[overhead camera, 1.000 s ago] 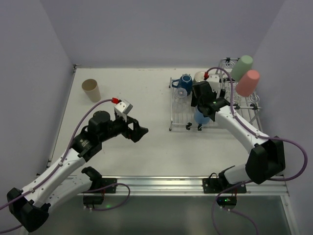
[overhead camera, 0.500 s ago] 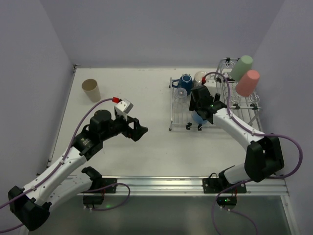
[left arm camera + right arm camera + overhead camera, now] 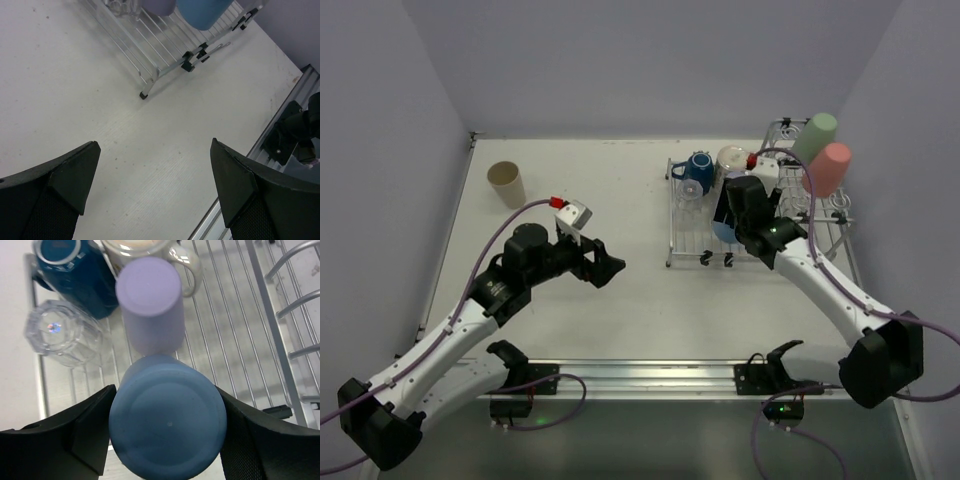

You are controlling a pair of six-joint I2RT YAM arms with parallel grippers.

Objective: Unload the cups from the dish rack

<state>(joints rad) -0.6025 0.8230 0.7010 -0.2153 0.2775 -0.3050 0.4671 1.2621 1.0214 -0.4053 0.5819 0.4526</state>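
Between the right fingers [image 3: 85, 440] stands the blue tumbler [image 3: 167, 425], bottom up, squeezed tight; left fingers [image 3: 60, 180] open, far away.

rack [image 3: 687, 240]: silver wire grid, black feet, taller basket end on the right
blue cup [image 3: 167, 422]: upside down at the rack's near edge, right gripper [image 3: 165, 390] fingers against both sides
lavender cup [image 3: 150, 305]: upside down, just behind the blue cup
glass [image 3: 60, 332]: clear, base up, left edge of the rack
navy mug [image 3: 70, 270]: far left corner of the rack
white mug [image 3: 172, 260]: beside the navy mug, handle to the right
green cup [image 3: 815, 138], pink cup [image 3: 827, 168]: mouths down, tilted on basket prongs
beige cup [image 3: 506, 184]: upright on the table [image 3: 620, 200], well left of the rack
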